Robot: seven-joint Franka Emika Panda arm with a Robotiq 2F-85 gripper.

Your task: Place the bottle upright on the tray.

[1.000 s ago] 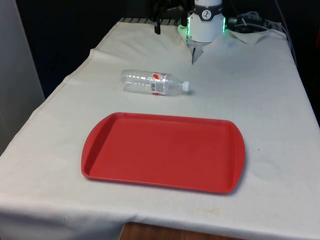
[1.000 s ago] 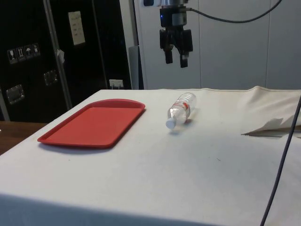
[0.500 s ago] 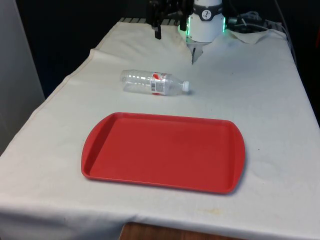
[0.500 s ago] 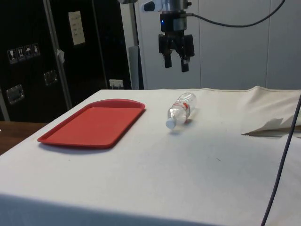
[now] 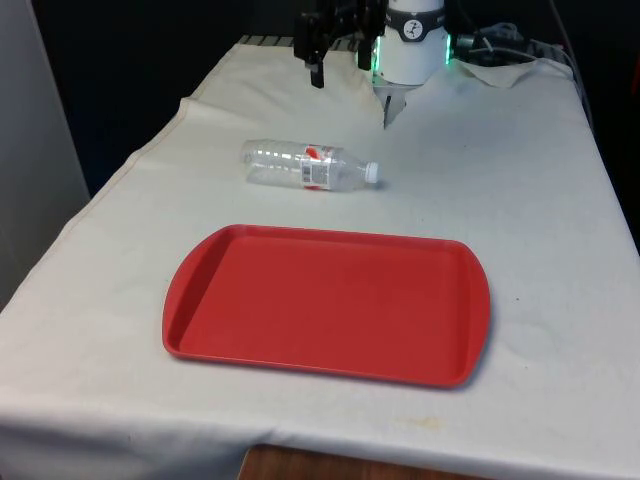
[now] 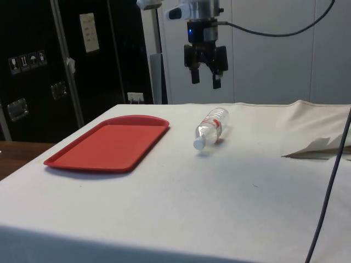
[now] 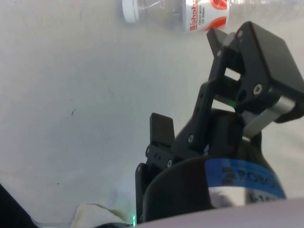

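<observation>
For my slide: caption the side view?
Open end effector above a bottle lying beside a red tray.

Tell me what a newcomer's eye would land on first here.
Probably the big red tray, lying bare in the middle of the white cloth. Next, the clear bottle on its side just beyond it, white cap toward the front view's right. Above the bottle hangs the black gripper, jaws open and holding nothing.
</observation>
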